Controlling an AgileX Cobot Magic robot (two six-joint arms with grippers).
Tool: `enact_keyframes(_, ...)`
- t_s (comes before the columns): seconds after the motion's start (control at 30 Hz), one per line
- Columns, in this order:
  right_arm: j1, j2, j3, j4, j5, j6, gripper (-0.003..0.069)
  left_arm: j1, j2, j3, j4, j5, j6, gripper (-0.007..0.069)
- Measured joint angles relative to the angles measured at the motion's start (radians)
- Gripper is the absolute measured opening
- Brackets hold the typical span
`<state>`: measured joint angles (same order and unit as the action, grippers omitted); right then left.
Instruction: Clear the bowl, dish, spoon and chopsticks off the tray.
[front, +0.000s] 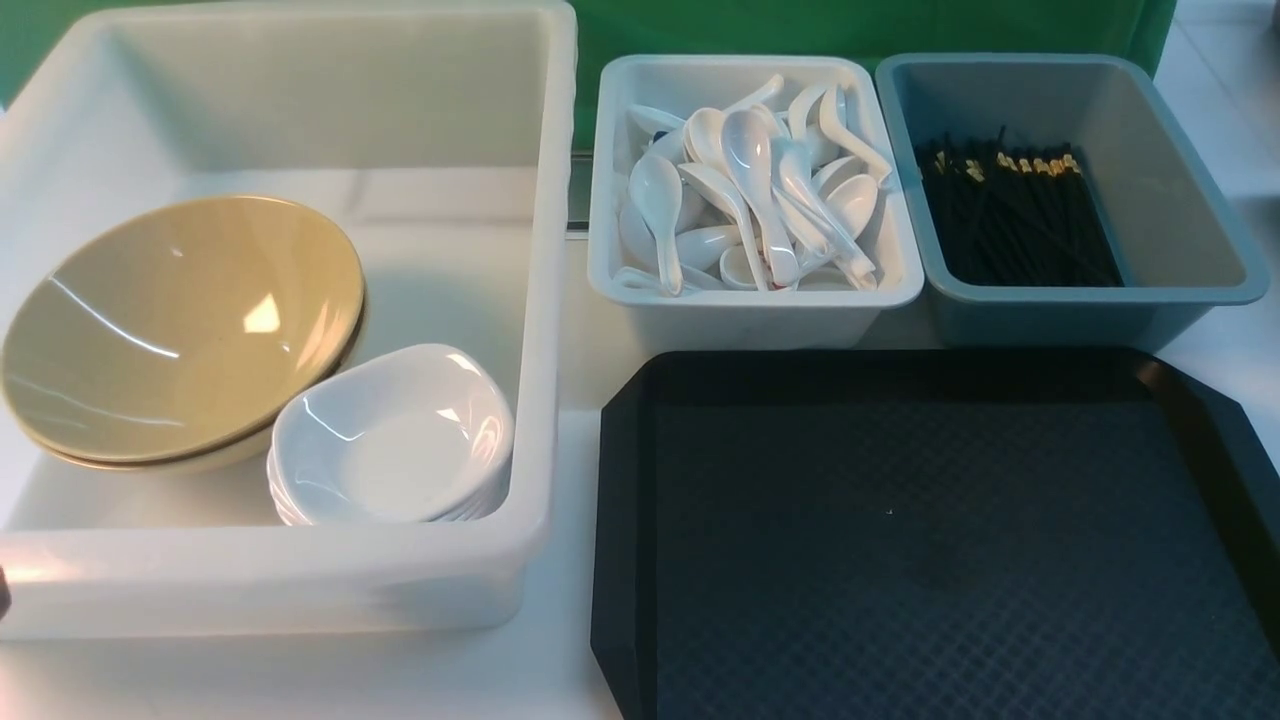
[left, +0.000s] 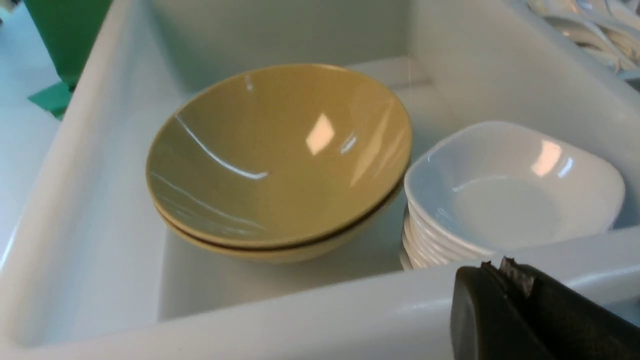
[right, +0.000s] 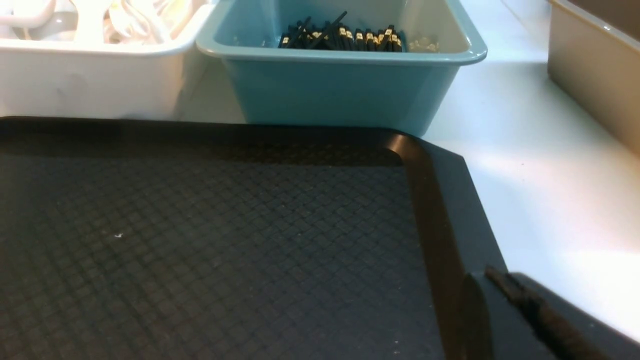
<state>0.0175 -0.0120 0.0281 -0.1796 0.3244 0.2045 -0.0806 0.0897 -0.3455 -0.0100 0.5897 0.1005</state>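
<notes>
The black tray (front: 900, 560) lies at the front right with nothing on its textured floor. The tan bowl (front: 180, 325) sits on top of another one inside the large white tub, beside a stack of several white dishes (front: 390, 435). Several white spoons (front: 750, 190) fill the white bin, and black chopsticks (front: 1010, 215) lie in the blue-grey bin. My left gripper (left: 495, 267) is shut and empty, just outside the tub's near wall by the dish (left: 510, 190) stack. My right gripper (right: 492, 275) is almost shut over the tray's (right: 440, 210) right rim. Only a sliver of my left gripper shows in the front view.
The large white tub (front: 540, 300) takes up the left side. The white spoon bin (front: 750, 310) and the blue-grey bin (front: 1180, 200) stand side by side behind the tray. A beige container (right: 595, 75) stands off to the right of the tray. A green backdrop closes the back.
</notes>
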Motion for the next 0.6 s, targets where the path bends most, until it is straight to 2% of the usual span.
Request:
enact_keyframes(0.17, 0.0, 0.0, 0.0, 0.0, 0.0, 0.0, 0.0044, 0.102, -0.073, 0.225, 0.01, -0.343, 0.0, -0.0011)
enact_keyframes(0.27, 0.0, 0.0, 0.0, 0.0, 0.0, 0.0, 0.0045, 0.16, -0.099, 0.346, -0.001, -0.468, 0.001, -0.0011)
enact_keyframes(0.37, 0.0, 0.0, 0.0, 0.0, 0.0, 0.0, 0.0045, 0.168, -0.1, 0.371, -0.003, -0.449, -0.003, -0.0011)
enact_keyframes(0.53, 0.0, 0.0, 0.0, 0.0, 0.0, 0.0, 0.0045, 0.127, -0.1, 0.371, -0.005, -0.293, -0.006, -0.0011)
enact_keyframes(0.6, 0.0, 0.0, 0.0, 0.0, 0.0, 0.0, 0.0045, 0.122, -0.101, 0.371, -0.007, -0.287, -0.006, -0.0011)
